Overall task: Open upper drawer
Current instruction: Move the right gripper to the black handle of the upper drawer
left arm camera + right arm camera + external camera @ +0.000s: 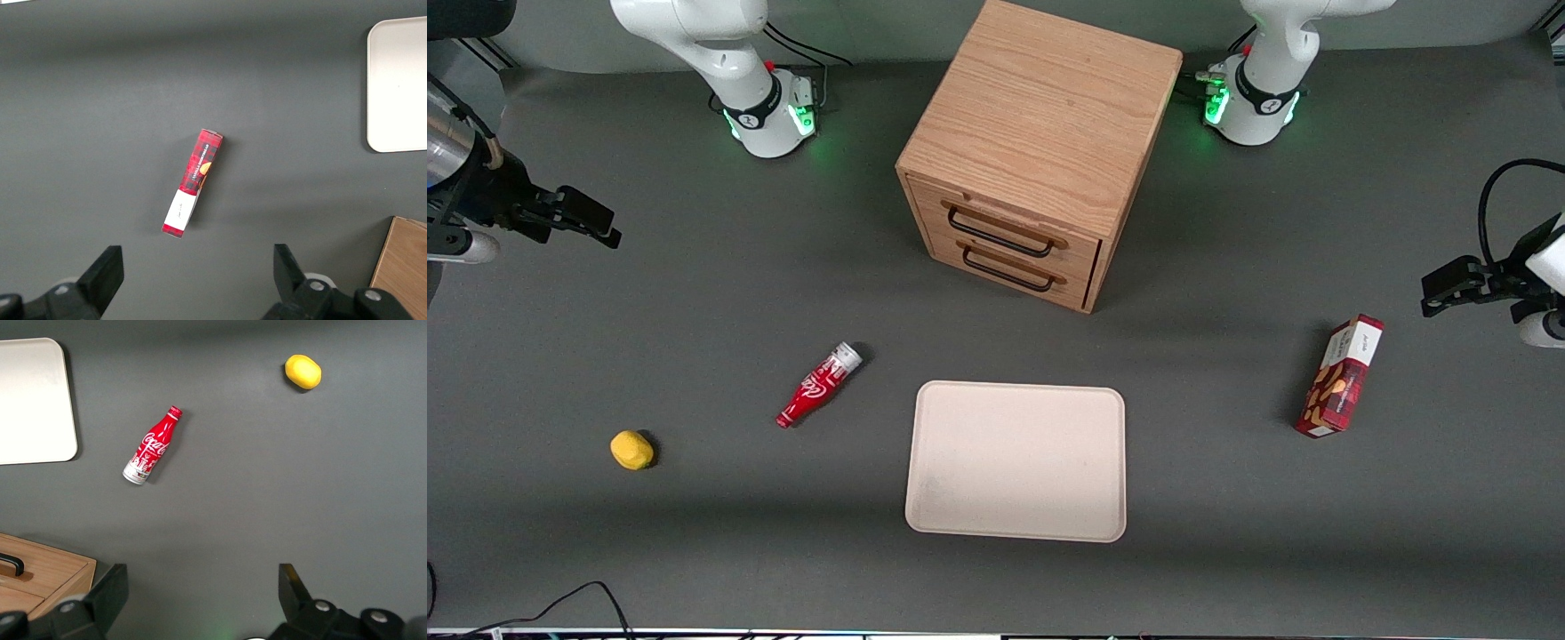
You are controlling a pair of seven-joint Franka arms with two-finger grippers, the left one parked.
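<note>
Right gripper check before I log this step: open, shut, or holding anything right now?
Right gripper: open, holding nothing, hanging above the table toward the working arm's end, well clear of the upper drawer.

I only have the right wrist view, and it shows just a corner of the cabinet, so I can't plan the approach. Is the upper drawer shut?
Observer: Yes. In the front view the upper drawer looks fully shut in the cabinet, as does the lower drawer.
Operator: Where is the gripper relative to it?
Observer: The gripper, open, hangs toward the working arm's end of the table, well apart from the cabinet.
Operator: What lies in front of the drawers?
Observer: The tray, nearer to the front camera and not touching the cabinet.
</note>
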